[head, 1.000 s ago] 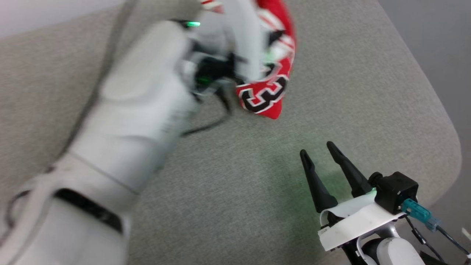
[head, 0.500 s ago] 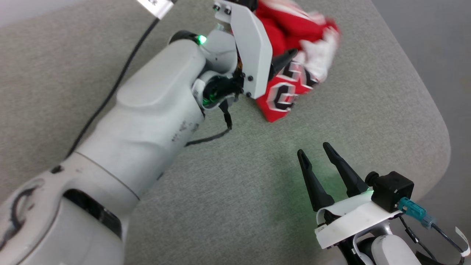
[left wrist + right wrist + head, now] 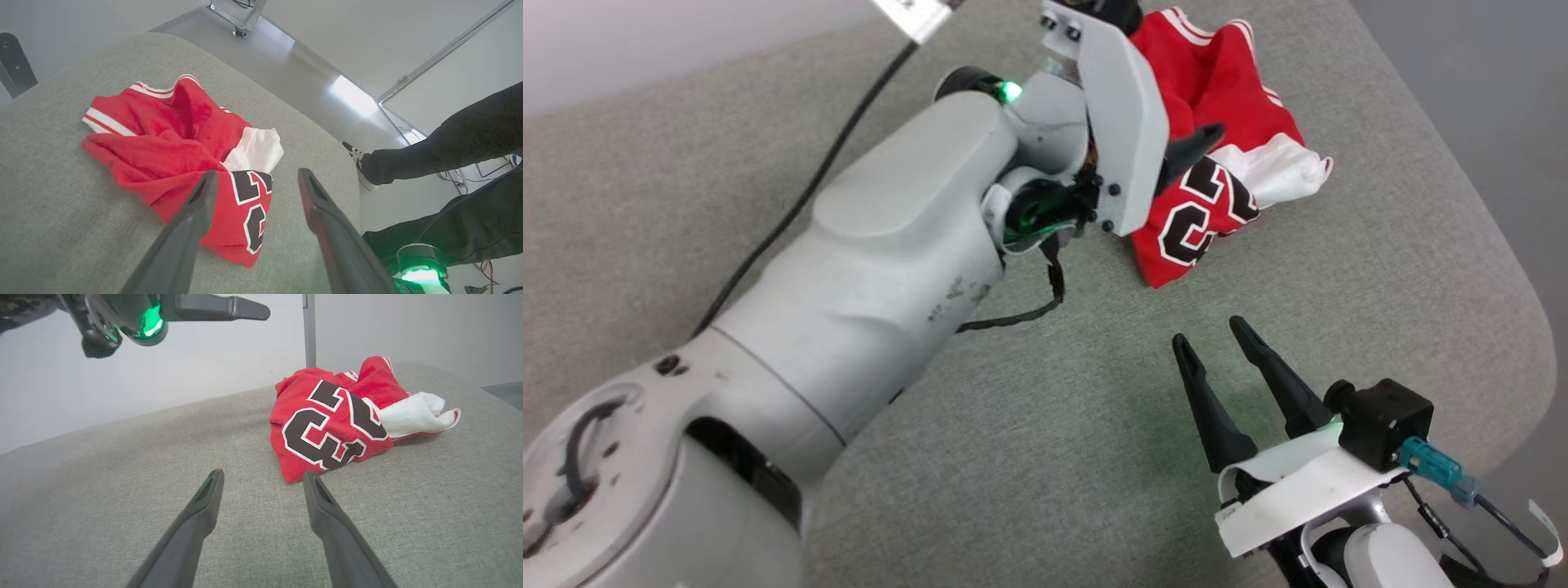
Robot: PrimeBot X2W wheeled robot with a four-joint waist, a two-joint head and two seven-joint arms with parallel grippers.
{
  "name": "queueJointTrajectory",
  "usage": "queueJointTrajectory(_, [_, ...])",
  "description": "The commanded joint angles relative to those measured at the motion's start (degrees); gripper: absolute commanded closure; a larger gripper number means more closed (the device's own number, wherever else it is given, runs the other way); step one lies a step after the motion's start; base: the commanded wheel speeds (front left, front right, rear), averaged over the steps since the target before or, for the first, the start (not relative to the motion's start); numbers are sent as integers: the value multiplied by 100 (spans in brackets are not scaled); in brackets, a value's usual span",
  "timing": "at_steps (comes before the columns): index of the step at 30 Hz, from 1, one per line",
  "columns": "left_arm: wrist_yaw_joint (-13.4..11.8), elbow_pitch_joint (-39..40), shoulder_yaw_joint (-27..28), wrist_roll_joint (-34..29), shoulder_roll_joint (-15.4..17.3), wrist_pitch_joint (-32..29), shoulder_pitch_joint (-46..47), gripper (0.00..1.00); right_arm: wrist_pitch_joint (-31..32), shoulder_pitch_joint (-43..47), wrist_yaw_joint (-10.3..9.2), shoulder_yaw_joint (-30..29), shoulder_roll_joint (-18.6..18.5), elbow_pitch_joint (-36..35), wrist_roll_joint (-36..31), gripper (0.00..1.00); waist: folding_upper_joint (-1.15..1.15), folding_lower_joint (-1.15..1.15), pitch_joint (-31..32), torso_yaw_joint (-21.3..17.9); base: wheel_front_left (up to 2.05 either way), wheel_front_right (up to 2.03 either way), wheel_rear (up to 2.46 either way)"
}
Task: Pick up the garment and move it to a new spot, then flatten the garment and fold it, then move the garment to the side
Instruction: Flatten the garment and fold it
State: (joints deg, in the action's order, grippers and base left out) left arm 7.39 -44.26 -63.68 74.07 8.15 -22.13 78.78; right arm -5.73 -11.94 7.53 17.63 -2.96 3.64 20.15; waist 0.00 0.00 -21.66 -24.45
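Observation:
The garment [image 3: 1225, 98] is a red jersey with white trim and a black "23". It lies crumpled in a heap on the grey cushioned surface [image 3: 1029, 425] near the far right corner. My left gripper [image 3: 257, 173] hovers open just above the garment's near side, and nothing is between its fingers. In the left wrist view the garment [image 3: 171, 155] sits below and ahead of those fingers. My right gripper [image 3: 1207, 331] stands open over the bare surface, a little short of the garment [image 3: 327, 428], which lies ahead of its fingers [image 3: 204, 506].
The cushioned surface ends in a rounded edge [image 3: 1503, 269] on the right, close to the garment. A person's dark-trousered legs [image 3: 449, 139] and a shoe [image 3: 359, 159] stand on the floor beyond that edge. A black cable [image 3: 800, 196] trails from my left arm.
My left gripper has opened and let go of the garment, which dropped from hanging into a crumpled heap on the surface. The right gripper has stayed put.

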Motion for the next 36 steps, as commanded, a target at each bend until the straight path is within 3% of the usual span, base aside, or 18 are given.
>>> queueJointTrajectory(1, [16, -56, -107, 15, -48, -6, 125, 0, -64, 65, -8, 46, 11, -23, 60, 0, 0, 0, -147, -224, 0, 0, 0])
queueJointTrajectory(10, [16, -514, -588, -105, -282, 197, 305, 0, -426, 108, -8, 252, 15, 113, 401, 0, 0, 0, -407, -901, 0, 0, 0])
queueJointTrajectory(18, [16, -1115, -852, -538, -432, 850, 380, 0, -693, 248, -8, 101, 14, 142, 536, 0, 0, 0, -656, -947, 0, 0, 0])
queueJointTrajectory(25, [16, -1550, -919, -690, -473, 995, 311, 0, -783, 258, -8, 99, 13, 112, 576, 0, 0, 0, -778, -959, 0, 0, 0])
queueJointTrajectory(36, [15, -1209, -962, -592, -490, 1152, 265, 0, -850, 243, -8, 141, 14, 162, 622, 0, 0, 0, -867, -970, 0, 0, 0])
